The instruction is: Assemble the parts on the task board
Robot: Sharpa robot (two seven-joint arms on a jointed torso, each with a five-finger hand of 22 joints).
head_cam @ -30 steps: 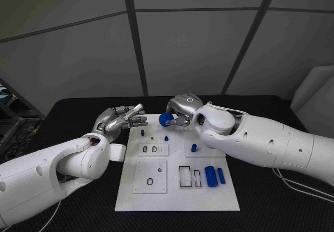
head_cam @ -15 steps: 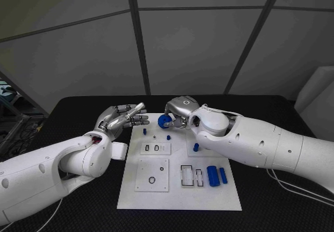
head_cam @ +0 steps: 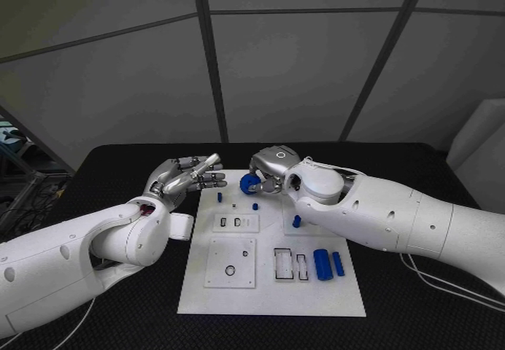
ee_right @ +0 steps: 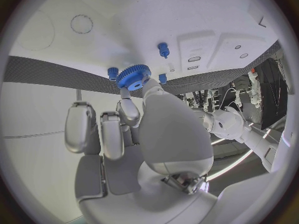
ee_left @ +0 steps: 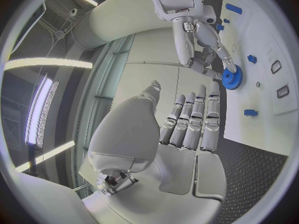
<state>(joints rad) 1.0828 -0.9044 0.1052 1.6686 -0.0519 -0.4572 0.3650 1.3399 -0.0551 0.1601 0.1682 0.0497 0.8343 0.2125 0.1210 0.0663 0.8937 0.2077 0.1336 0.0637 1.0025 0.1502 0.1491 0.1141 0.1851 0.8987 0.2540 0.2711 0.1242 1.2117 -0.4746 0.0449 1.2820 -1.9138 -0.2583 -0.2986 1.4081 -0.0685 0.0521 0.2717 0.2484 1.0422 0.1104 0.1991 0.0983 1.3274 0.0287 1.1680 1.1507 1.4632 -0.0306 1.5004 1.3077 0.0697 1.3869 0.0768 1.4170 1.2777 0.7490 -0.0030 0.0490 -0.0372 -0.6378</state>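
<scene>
While right hand still pinches blue gear, left hand stays spread, empty.

Black table; white task board lying flat at its middle.

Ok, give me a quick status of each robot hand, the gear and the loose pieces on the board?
Left robot hand: fingers apart and extended, holding nothing, raised by the board's far left corner.
Right robot hand: pinching the blue gear above the far end of the board.
Blue gear: held at fingertips, not seated.
Task board: flat on the table.
Two blue bars: lying loose on the board's right side.
Small blue pegs: standing upright.
</scene>
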